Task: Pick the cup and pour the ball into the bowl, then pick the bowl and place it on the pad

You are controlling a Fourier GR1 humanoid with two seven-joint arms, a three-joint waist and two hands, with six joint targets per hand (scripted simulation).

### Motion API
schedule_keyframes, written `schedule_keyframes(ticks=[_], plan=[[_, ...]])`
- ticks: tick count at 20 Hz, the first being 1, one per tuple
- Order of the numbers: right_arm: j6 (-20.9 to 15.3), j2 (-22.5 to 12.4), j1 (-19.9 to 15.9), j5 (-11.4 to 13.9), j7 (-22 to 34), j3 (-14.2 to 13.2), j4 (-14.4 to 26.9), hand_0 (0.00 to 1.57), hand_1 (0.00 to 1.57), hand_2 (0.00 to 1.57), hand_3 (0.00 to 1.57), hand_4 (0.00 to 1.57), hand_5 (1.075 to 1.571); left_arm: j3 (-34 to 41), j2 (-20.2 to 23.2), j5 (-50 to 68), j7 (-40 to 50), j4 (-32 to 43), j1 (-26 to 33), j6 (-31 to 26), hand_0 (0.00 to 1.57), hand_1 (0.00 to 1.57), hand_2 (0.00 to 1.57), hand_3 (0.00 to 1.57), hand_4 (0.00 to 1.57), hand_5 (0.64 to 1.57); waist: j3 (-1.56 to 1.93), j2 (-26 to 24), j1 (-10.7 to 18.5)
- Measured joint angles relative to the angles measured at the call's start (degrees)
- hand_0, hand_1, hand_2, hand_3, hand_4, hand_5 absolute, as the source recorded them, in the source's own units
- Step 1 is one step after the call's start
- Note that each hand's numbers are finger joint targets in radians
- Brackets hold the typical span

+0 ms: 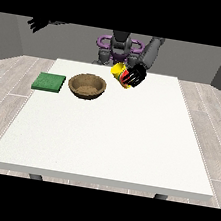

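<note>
Front view: white counter point(108, 137), robot torso point(120, 48) at the far edge. Hand at the view's right point(136, 76) has its fingers curled round the yellow cup point(119, 72) and holds it in the air above the far part of the counter, just right of the bowl. Cup is tilted hard, mouth end toward the view's left and the bowl side; the black fingers cover most of its right half, with red showing between them. Ball: can't make it out, can't tell whether it's in the cup or elsewhere. Brown bowl point(87, 85) sits upright on the counter, left of centre toward the far side, apart from the cup, nothing visible inside it that I can tell. Green pad point(49, 82) lies flat at the counter's far-left corner, just beside the bowl, small gap between them, not touching. Hand at the view's left point(39, 23) is raised high and off to the side, well clear of the counter, holding nothing; fingers look spread out rather than curled.
</note>
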Motion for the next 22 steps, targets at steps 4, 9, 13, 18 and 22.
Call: schedule_keyframes(ticks=[4,9,13,18,22], plan=[[0.7,-0.1,0.6,0.6,-1.3,-0.5,4.3,0.00,0.00,0.00,0.07,0.69,1.559,-6.7,-2.1,-10.2,11.8,3.8,-4.3,1.9,1.36,1.36,1.57,1.57,1.46,1.535,-0.08,-2.7,1.3],[3.3,-1.1,1.6,0.7,-4.2,-1.9,9.4,0.00,0.00,0.00,0.00,0.69,1.558,-12.5,-4.8,-19.3,23.4,6.6,-9.6,-0.3,1.36,1.36,1.57,1.57,1.47,1.529,-0.18,-3.9,2.7],[4.2,-0.8,0.9,1.4,-5.3,-1.3,12.4,0.00,0.00,0.00,0.13,0.69,1.554,-17.9,-6.1,-25.6,32.8,7.8,-14.3,-4.4,1.35,1.35,1.57,1.57,1.36,1.563,-0.20,-4.8,2.2],[4.2,-1.2,-0.4,1.7,-5.5,-1.3,14.3,0.00,0.00,0.00,0.29,0.70,1.555,-24.0,-6.6,-34.2,41.7,10.4,-19.1,-9.5,1.45,1.45,1.57,1.57,1.09,1.569,-0.25,-5.5,2.2],[3.7,-0.3,-2.2,2.8,-6.3,-0.3,15.8,0.00,0.00,0.00,0.31,0.69,1.553,-28.9,-6.8,-39.0,47.0,9.8,-22.6,-16.4,0.61,0.61,1.49,1.54,1.03,1.571,-0.26,-5.4,1.4]])
